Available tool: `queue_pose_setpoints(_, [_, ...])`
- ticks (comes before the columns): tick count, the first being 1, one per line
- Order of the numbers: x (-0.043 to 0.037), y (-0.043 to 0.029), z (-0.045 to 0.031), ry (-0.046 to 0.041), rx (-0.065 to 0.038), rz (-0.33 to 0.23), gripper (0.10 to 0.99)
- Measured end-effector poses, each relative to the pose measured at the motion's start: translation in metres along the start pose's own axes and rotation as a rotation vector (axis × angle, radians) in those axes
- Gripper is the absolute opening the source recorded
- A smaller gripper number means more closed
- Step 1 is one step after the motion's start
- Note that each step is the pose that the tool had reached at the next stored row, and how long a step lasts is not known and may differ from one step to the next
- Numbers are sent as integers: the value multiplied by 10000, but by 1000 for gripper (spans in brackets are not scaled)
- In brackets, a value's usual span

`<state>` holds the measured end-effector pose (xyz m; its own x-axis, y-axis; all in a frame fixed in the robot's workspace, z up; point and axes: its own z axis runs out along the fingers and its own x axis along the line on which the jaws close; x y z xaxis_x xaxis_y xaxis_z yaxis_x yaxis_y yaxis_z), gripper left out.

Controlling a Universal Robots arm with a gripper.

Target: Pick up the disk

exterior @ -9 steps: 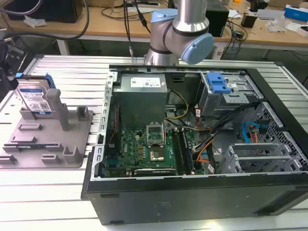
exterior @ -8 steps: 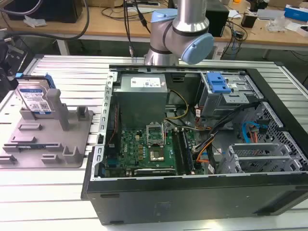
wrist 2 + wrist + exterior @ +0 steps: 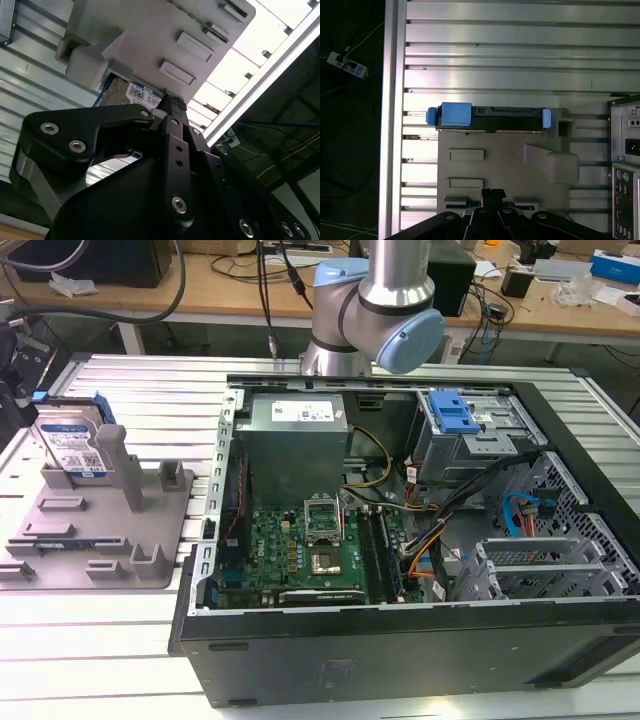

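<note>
We are working over the slotted aluminium table (image 3: 130,380), beside the open computer case (image 3: 400,665). The grey holder (image 3: 150,540) is carrying the disk (image 3: 72,445) upright on edge in one slot. The gripper (image 3: 492,192) is hovering above the holder, apart from the disk, jaws closed on nothing. In our judgement, descending closed risks striking the disk's edge, and a skewed grasp risks jamming it in its slot.

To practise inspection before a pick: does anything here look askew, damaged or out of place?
Nothing stands out. The disk stands on edge, square in the grey holder, which lies flat on the slatted table beside the open computer case. No damage or spill shows.
</note>
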<state>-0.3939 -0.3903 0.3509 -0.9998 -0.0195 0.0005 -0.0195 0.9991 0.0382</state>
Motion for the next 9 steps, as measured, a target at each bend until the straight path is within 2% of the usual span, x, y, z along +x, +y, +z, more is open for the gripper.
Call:
queue_pose_setpoints(1, [0,0,0,0,0,-13,106])
queue_pose_setpoints(3, [0,1,2,19,2,-489,106])
queue_pose_setpoints(4, [1,1,3,32,2,-865,106])
queue_pose_setpoints(5, [0,1,5,61,2,-1596,106])
queue_pose_setpoints(6, [0,1,6,79,3,-2064,106])
queue_pose_setpoints(9, [0,0,10,118,3,-3105,106])
